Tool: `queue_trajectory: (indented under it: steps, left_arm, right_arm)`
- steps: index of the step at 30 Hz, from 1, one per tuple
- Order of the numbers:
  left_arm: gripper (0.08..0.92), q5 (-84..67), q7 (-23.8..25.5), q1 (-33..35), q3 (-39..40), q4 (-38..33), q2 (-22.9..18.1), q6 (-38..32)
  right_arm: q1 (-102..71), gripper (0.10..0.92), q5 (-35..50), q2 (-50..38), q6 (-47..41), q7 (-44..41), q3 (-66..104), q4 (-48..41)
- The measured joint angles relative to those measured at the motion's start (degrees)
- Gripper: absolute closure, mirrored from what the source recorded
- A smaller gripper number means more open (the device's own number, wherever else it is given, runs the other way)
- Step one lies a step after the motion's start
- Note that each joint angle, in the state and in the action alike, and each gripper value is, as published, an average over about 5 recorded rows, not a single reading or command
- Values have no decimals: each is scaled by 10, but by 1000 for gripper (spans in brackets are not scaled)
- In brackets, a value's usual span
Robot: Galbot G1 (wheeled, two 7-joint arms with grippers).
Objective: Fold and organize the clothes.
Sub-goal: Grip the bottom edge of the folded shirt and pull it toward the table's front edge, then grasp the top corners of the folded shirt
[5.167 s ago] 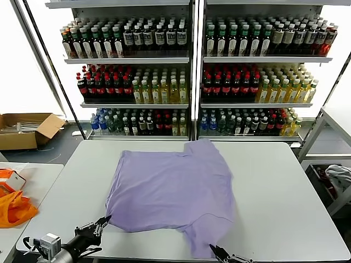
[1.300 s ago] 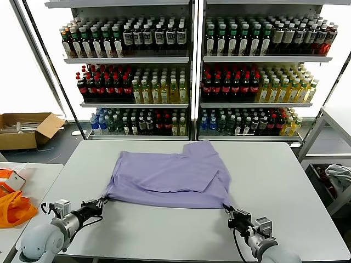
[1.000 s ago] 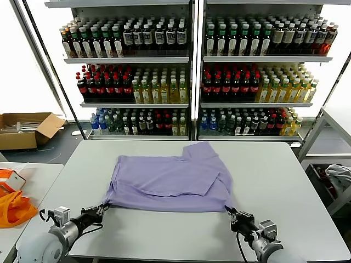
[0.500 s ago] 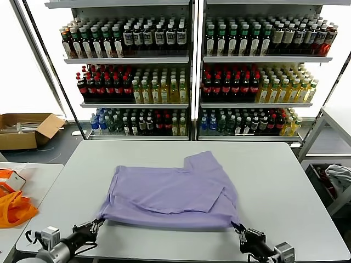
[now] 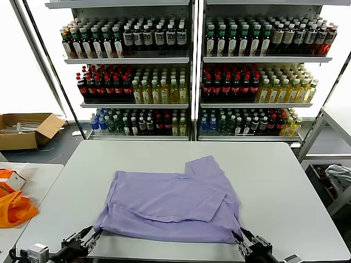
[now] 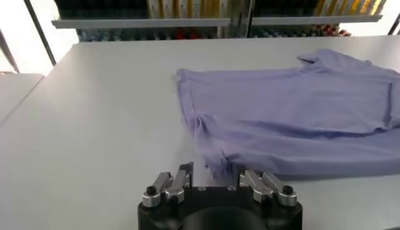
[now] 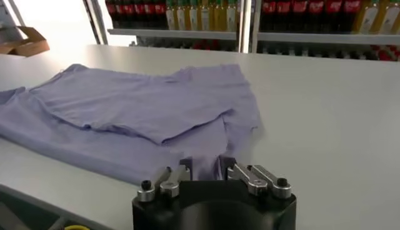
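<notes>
The shirt (image 5: 173,205) has slid nearer; both hands, left (image 5: 82,241) and right (image 5: 248,247), now gape empty at its corners. Withdrawing could snag the hem, spoiling the fold.

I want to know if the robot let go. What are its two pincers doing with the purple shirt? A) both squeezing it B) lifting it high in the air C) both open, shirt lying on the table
C: the left pincer and right pincer stand open at the near corners of the shirt, which lies flat on the table.
</notes>
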Motion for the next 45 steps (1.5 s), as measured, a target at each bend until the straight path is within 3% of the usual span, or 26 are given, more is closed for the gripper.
queue_trajectory:
  steps: [7, 11, 18, 27, 45]
  left_arm:
    - [249, -6, -4, -19, -47, 1, 11, 0]
    - [185, -23, -6, -47, -58, 16, 24, 0]
    - [177, -62, -5, -116, -23, 67, 58, 0]
    - [177, -98, 3, -239, 83, 170, 102, -4]
    - [177, -117, 4, -477, 279, 386, 109, -14]
  right_arm:
    - [65, 278, 28, -21, 9, -12, 23, -22]
    - [133, 211, 34, -27, 3, -29, 8, -57]
    - [297, 203, 27, -24, -20, -72, -67, -164]
    - [494, 203, 10, 14, -42, -108, -189, -333]
    - [694, 203, -19, 130, -53, -115, -306, -580]
